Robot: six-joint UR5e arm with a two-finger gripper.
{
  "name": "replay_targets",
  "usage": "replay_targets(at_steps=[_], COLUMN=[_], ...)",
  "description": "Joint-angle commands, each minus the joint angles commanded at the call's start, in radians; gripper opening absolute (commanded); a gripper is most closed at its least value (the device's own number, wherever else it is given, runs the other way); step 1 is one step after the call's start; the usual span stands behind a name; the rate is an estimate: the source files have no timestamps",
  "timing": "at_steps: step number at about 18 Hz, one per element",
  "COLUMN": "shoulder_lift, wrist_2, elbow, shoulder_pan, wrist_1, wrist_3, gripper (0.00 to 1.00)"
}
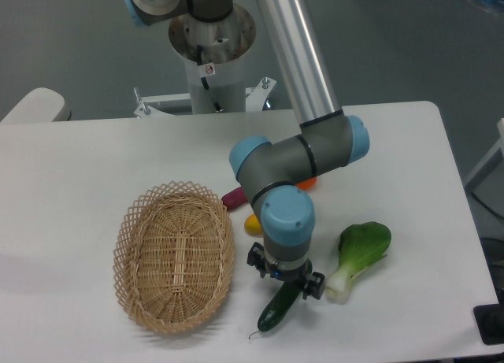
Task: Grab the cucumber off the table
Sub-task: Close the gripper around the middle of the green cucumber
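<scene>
The dark green cucumber (273, 313) lies on the white table (79, 166) near the front edge, its thin stem tail pointing front left. Only its lower half shows; my wrist covers the upper half. My gripper (285, 280) hangs straight over the cucumber's upper part, its dark fingers spread to either side of it. The jaws look open, and I cannot tell whether they touch the cucumber.
A wicker basket (175, 257) stands to the left of the cucumber. A bok choy (359, 257) lies to its right. A purple vegetable (233, 198), a yellow fruit and an orange fruit are mostly hidden behind my arm.
</scene>
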Motion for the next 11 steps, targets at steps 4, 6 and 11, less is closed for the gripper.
replay_targets(at_steps=[4, 6, 11], shoulder_lift=[-0.005, -0.006, -0.011], wrist_2=[0.0, 0.0, 0.0], elbow=[0.0, 0.002, 0.009], shoulder_pan=[0.0, 0.0, 0.0], wrist_1=[0.0, 0.005, 0.005], wrist_3=[0.031, 0.032, 0.042], gripper=[1.0, 0.83, 0.42])
